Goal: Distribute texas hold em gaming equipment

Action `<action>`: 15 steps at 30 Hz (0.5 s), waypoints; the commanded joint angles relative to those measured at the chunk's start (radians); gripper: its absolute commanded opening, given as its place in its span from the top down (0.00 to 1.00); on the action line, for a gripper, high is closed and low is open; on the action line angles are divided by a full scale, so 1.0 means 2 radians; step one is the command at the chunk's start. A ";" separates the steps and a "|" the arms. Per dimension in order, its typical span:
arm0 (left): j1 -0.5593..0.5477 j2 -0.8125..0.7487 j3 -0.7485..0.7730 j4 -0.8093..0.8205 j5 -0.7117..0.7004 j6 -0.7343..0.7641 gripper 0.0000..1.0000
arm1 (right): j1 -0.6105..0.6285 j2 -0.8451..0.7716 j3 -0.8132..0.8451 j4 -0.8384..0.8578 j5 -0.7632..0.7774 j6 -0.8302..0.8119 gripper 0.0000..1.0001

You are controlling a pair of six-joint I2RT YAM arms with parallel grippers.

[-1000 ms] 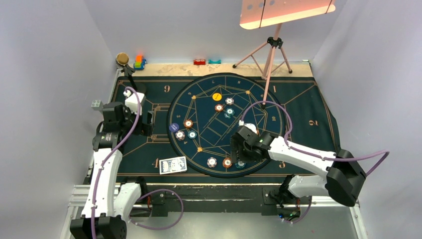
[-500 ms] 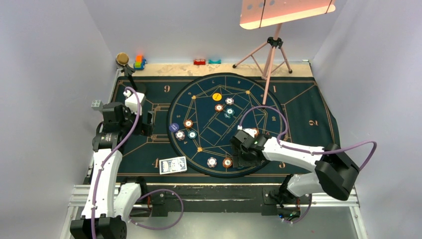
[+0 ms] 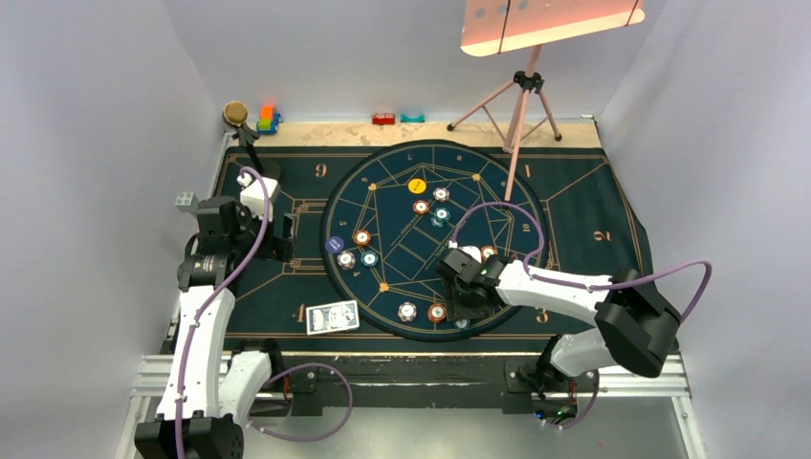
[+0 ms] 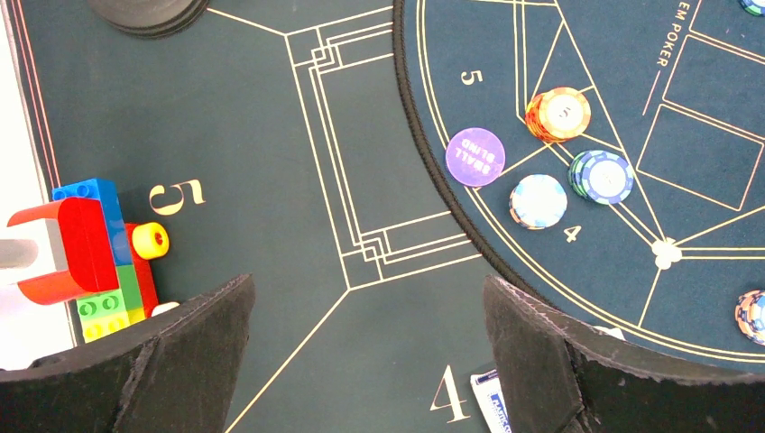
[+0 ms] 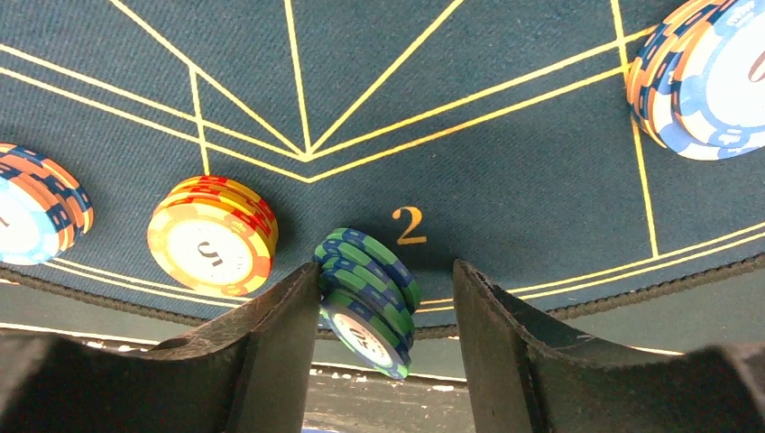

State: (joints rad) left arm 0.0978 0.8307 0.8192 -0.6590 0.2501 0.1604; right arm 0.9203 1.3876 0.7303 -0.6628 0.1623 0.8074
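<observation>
Two grippers to log. Closest to me, at the near rim of the round felt (image 3: 411, 273), the right gripper (image 5: 386, 284) points down. Its fingers (image 5: 271, 343) stand apart around a leaning green-and-blue chip stack (image 5: 365, 302). The stack sits against the finger on the left of the wrist view, and I see a gap to the other one. Not clamped, as far as I read it. A gold "2" is printed just beyond.

Left of it in that view are a yellow-and-red stack (image 5: 212, 236) marked 5 and an orange-and-white stack (image 5: 32, 216) cut by the frame. The card deck (image 3: 332, 316) lies face down on the dark blue mat (image 3: 593, 201), just outside the felt and well left of that gripper.

Farther out, the left gripper (image 4: 365, 298) hangs over the mat's left side, fingers spread wide, nothing between them. Ahead of it, bunched close:
- a purple small-blind disc (image 4: 475, 156)
- an orange stack (image 4: 557, 114)
- a white stack (image 4: 539, 200)
- a blue-green stack (image 4: 602, 177)

Toy blocks (image 4: 90, 248) sit at the mat's edge. Farthest is a yellow disc (image 3: 416, 185), with three stacks (image 3: 421, 207) just nearer.
</observation>
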 commanded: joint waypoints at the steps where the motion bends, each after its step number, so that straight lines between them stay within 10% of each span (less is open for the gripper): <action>1: 0.004 -0.006 -0.002 0.015 0.004 0.003 0.00 | 0.005 0.001 0.003 0.004 0.029 0.004 0.44; 15: 0.004 -0.006 -0.001 0.015 0.003 0.004 0.00 | -0.003 -0.021 0.013 -0.011 0.015 0.010 1.00</action>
State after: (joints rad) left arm 0.0978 0.8307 0.8192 -0.6590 0.2501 0.1604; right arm 0.9344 1.3411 0.7601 -0.6453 0.1394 0.8230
